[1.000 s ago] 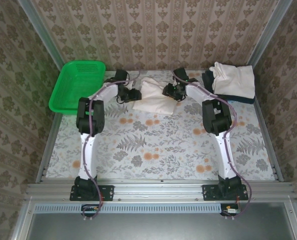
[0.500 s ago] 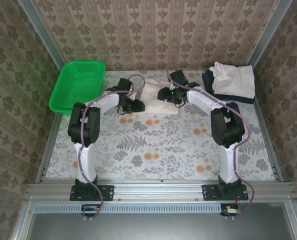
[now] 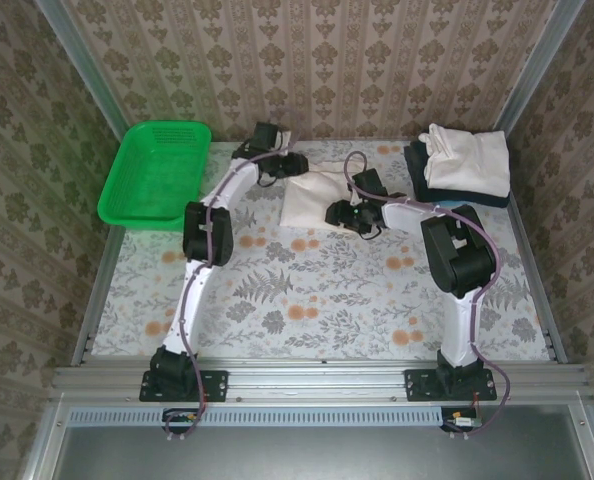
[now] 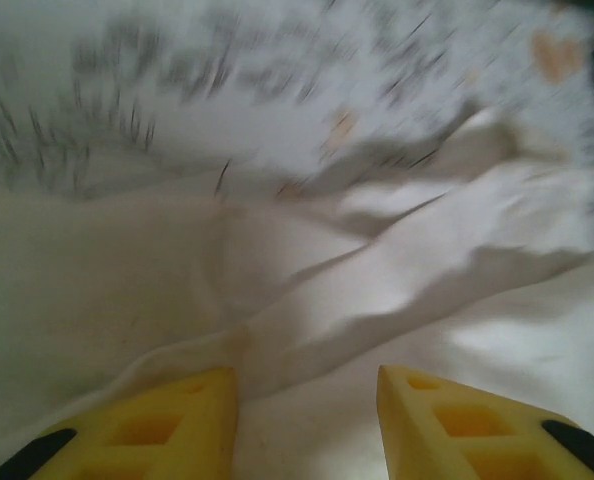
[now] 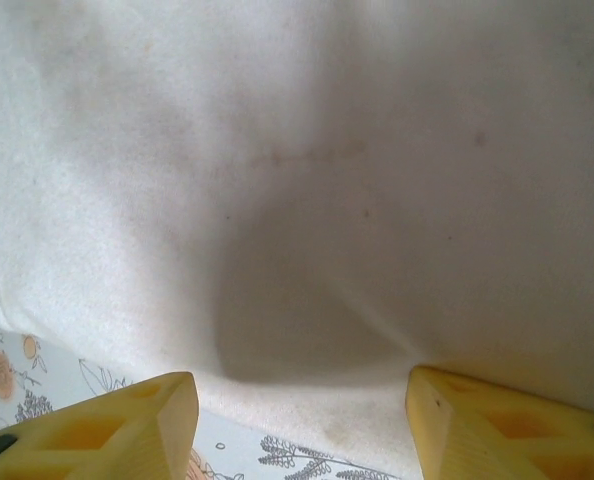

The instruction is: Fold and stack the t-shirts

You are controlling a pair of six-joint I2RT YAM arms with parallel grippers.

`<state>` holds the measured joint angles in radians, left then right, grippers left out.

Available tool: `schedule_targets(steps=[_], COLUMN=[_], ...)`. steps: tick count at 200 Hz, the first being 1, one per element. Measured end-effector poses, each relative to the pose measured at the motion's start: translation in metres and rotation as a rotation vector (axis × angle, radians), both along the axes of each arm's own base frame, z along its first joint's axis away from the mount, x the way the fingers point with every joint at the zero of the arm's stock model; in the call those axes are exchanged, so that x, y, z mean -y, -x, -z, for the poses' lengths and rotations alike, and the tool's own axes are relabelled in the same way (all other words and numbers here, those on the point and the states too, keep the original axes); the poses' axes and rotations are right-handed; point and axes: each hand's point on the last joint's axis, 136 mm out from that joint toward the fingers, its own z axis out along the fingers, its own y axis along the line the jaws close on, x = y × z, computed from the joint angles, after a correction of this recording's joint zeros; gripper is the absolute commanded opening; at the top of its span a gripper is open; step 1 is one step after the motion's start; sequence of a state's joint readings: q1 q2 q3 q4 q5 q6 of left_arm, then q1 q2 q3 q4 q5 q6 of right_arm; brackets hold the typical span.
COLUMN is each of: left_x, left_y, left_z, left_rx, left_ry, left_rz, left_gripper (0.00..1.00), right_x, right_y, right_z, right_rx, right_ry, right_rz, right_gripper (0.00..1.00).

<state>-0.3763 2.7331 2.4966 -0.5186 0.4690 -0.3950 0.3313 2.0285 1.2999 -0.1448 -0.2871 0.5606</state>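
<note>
A cream-white t-shirt [image 3: 315, 192] lies folded at the back middle of the table. My left gripper [image 3: 293, 166] sits at its far left corner. In the left wrist view its yellow fingers [image 4: 177, 425] stand apart over wrinkled cloth [image 4: 377, 290], pinching nothing. My right gripper [image 3: 337, 213] is at the shirt's near right edge, open. In the right wrist view its fingers [image 5: 127, 425] hang wide apart above the smooth hem [image 5: 307, 250]. At the back right another cream t-shirt [image 3: 467, 158] rests folded on a dark navy one [image 3: 472, 198].
A green mesh basket [image 3: 155, 172] stands at the back left corner. The floral tablecloth [image 3: 307, 290] stretches from the shirt to the near edge. Patterned walls close in the back and both sides.
The left gripper swung from the shirt's left side to its far left corner. The right gripper drew back to the near right edge and opened wider. The shirt now lies flatter.
</note>
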Motion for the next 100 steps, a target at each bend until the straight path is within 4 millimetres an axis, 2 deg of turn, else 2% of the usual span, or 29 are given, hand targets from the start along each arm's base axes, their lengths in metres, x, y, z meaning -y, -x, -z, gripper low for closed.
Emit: schedule_targets(steps=[20,34,60,81,100], left_x=[-0.006,-0.016,-0.041,-0.068,-0.091], left_y=[-0.004,0.002,0.013,0.018,0.025], left_z=[-0.004,0.003,0.002,0.002,-0.003], left_rx=[0.014,-0.014,-0.046,-0.061,-0.067], left_ry=[0.010,-0.005,-0.046,-0.102,-0.154], left_rz=[-0.010,-0.023,-0.056,-0.099,-0.136], left_gripper=[0.40,0.41,0.40,0.43,0.47], right_x=[0.002,0.004,0.013,0.021,0.032], right_y=[0.006,0.014,0.034,0.047,0.045], right_z=[0.000,0.000,-0.002,-0.018,-0.043], right_rx=[0.012,0.008,-0.022,-0.028,0.021], right_ry=[-0.004,-0.009,0.004,0.026,0.070], right_rz=[-0.026,-0.043,-0.071,-0.069,-0.037], right_gripper=[0.61,0.61,0.64,0.68,0.71])
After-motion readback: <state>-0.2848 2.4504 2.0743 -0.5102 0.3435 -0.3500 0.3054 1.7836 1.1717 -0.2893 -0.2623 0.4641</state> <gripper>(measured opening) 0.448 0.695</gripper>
